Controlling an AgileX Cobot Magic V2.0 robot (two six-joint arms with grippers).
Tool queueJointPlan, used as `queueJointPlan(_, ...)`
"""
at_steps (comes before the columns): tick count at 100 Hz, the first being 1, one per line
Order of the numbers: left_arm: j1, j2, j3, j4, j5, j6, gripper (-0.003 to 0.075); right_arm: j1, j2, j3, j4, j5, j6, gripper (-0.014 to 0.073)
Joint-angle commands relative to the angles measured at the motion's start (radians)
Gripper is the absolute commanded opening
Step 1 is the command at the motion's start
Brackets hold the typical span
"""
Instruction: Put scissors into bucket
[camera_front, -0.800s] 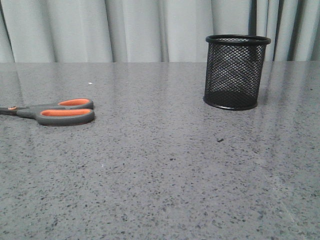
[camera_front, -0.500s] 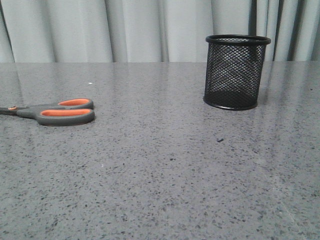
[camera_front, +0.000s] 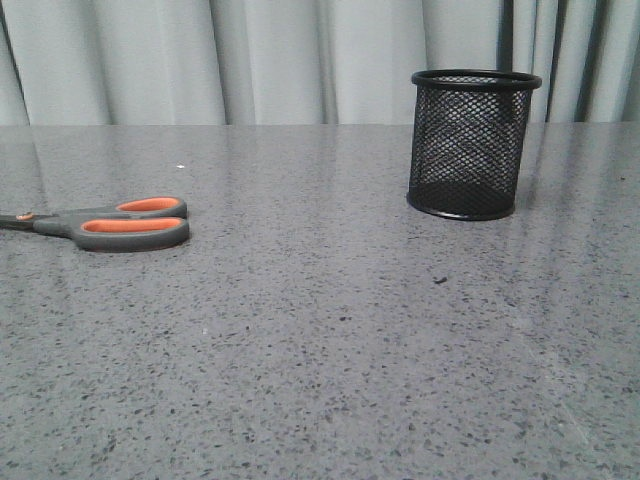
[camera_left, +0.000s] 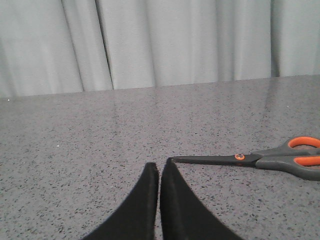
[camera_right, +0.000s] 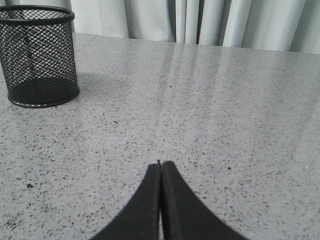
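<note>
Scissors lie flat on the table, far left of the bucket. Both grippers are closed, empty. We'd guess they're stiff, light and slick, so grab near the pivot.

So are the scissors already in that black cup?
No, the scissors lie flat on the table, far left of the empty cup.

A grey speckled stone-look surface fills the lower part of the front view, glossy enough to carry pale vertical reflections near its far edge. Behind it hangs a pale grey-white curtain in long folds, with darker gaps on the right.
</note>
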Motion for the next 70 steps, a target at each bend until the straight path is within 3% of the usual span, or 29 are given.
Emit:
queueJointPlan(1, 0.002, -0.024, 0.016, -0.011, -0.073, -0.009, -0.0020, -0.006, -0.021, 0.025, -0.018, -0.090, -0.006, -0.0069)
queueJointPlan(41, 0.002, -0.024, 0.016, -0.012, -0.073, -0.009, -0.0020, -0.006, -0.021, 0.025, -0.009, -0.108, -0.006, -0.0069)
queueJointPlan(70, 0.002, -0.024, 0.016, -0.152, -0.073, -0.009, -0.0020, -0.006, -0.021, 0.025, 0.131, -0.137, -0.006, -0.0069)
